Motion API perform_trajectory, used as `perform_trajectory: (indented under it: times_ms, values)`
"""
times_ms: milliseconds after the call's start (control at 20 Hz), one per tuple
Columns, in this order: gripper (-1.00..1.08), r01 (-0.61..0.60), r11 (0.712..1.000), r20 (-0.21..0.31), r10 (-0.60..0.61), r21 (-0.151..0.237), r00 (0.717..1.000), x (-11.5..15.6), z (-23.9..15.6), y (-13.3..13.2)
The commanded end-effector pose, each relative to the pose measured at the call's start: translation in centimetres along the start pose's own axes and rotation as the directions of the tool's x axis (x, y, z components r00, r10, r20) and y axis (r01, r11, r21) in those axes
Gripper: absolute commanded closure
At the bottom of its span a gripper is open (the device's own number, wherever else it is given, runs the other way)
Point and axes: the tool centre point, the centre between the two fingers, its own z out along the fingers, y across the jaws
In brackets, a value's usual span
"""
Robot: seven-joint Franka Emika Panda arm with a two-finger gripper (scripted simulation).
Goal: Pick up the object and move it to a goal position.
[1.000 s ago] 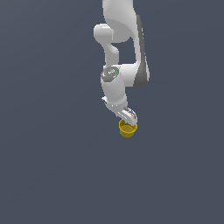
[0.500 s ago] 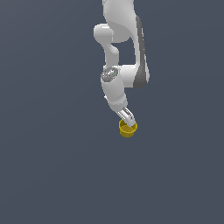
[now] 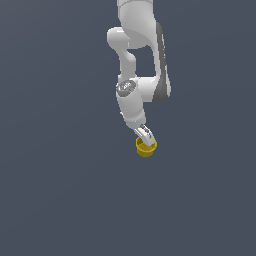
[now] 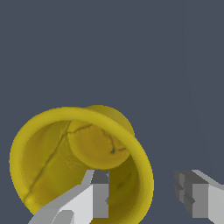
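Note:
The object is a small mustard-yellow cup (image 3: 146, 148) standing mouth-up on the dark grey floor, just under the white arm's hand. In the wrist view I look down into the cup (image 4: 52, 148) and see its rounded base. My gripper (image 3: 144, 136) reaches down at a tilt to the cup's rim. One fingertip (image 4: 99, 195) is inside the mouth and the other stands outside the wall. The gripper (image 4: 146, 197) is open and straddles the near wall, with a clear gap between the outer finger and the cup.
A plain dark grey floor (image 3: 60, 200) stretches all around the cup. The white arm (image 3: 137, 60) comes down from the top of the exterior view. No other objects show.
The arm's lower link has swung and leaned, bringing the fingers slightly lower onto the cup's rim. The cup has stayed in the same spot.

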Motion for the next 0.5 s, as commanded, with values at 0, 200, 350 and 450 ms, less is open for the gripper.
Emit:
perform_trajectory:
  times_ms: [0, 200, 350, 450]
  values:
    - [-0.2, -0.002, 1.0, 0.0, 0.002, -0.001, 1.0, -0.04, 0.98, 0.07]
    - [-0.2, -0.005, 1.0, 0.0, 0.005, -0.001, 1.0, -0.06, 1.83, 0.13]
    - [1.08, -0.005, 1.0, 0.0, 0.005, -0.001, 1.0, -0.06, 1.87, 0.13]
    - [1.08, -0.005, 1.0, 0.0, 0.005, -0.001, 1.0, -0.06, 1.87, 0.13]
